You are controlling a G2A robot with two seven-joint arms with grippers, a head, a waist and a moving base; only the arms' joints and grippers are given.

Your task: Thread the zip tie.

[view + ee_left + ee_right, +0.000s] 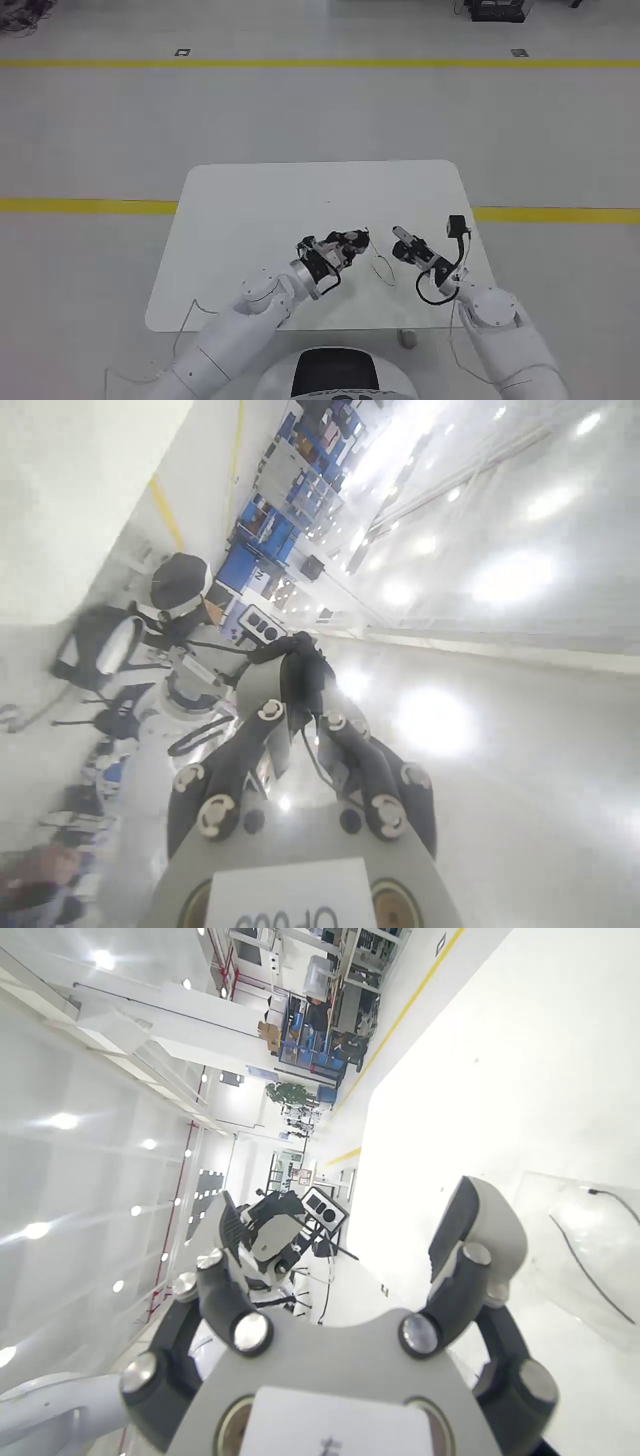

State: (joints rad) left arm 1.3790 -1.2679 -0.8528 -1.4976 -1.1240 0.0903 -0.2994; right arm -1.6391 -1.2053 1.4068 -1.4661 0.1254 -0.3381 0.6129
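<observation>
A thin black zip tie (590,1273) lies curved on a clear plastic sheet (565,1238) on the white table. From above, the zip tie (381,266) sits between the two arms, near the table's front edge. My right gripper (345,1223) is open with nothing between its fingers; it is just right of the tie, seen from above (400,240). My left gripper (300,660) is shut, its black pads pressed together, left of the tie (352,242). A thin black strand (312,750) runs down from its fingers; whether they pinch anything is unclear.
The white table (300,200) has wide bare room behind and to the left of the grippers. Its front edge (250,328) lies close below the left arm. Yellow lines (90,206) cross the floor around it.
</observation>
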